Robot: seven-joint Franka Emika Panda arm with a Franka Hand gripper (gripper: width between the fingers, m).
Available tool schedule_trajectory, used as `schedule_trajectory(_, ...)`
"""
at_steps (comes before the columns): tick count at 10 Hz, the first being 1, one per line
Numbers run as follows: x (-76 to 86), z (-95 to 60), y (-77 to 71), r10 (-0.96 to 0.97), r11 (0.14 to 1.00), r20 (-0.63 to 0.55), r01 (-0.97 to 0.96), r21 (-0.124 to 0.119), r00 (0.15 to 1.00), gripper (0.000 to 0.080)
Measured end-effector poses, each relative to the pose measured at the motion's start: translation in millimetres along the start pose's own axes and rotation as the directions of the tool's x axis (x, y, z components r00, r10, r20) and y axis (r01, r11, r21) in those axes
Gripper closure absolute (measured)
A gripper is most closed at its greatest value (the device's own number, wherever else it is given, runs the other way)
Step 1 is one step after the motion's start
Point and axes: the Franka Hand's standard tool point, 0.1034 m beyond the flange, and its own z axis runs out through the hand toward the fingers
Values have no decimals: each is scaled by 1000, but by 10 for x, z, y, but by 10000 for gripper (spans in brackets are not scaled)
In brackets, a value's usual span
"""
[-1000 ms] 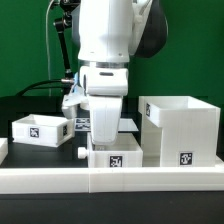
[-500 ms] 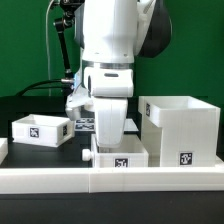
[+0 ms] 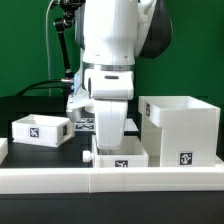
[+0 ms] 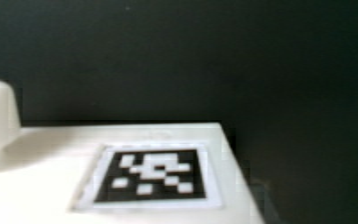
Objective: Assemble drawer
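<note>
In the exterior view a small white drawer tray (image 3: 122, 160) with a square tag and a small knob on its side stands at the middle front, close beside the large cube-like housing (image 3: 180, 130) on the exterior view's right. A second small tray (image 3: 40, 129) stands apart at the exterior view's left. My gripper (image 3: 112, 147) reaches straight down onto the middle tray; its fingers are hidden behind the hand and the tray wall. The wrist view shows a white tray surface (image 4: 51, 160) with a black-and-white tag (image 4: 155, 176), very close and blurred, and no fingers.
A long low white rail (image 3: 110, 180) runs along the front edge. The marker board (image 3: 84, 123) lies flat behind the arm. A black cable hangs at the back. The table top is black.
The middle tray and my gripper have shifted together toward the housing, mostly in the first half second. The housing and the left tray have not moved.
</note>
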Motion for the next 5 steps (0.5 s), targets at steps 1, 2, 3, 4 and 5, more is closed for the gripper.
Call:
schedule_trajectory(1,24,11,-3,-4,1000,-2,4,2,1000,758)
schedule_trajectory(2,74,3,9,-12,1000,-4,12,0,1000,758)
schedule_trajectory(3,101,5,7,-11,1000,-6,11,0,1000,758)
schedule_trajectory(4,104,5,7,-2,1000,-6,2,1,1000,758)
schedule_trajectory(5,109,5,7,7,1000,-6,-7,0,1000,758)
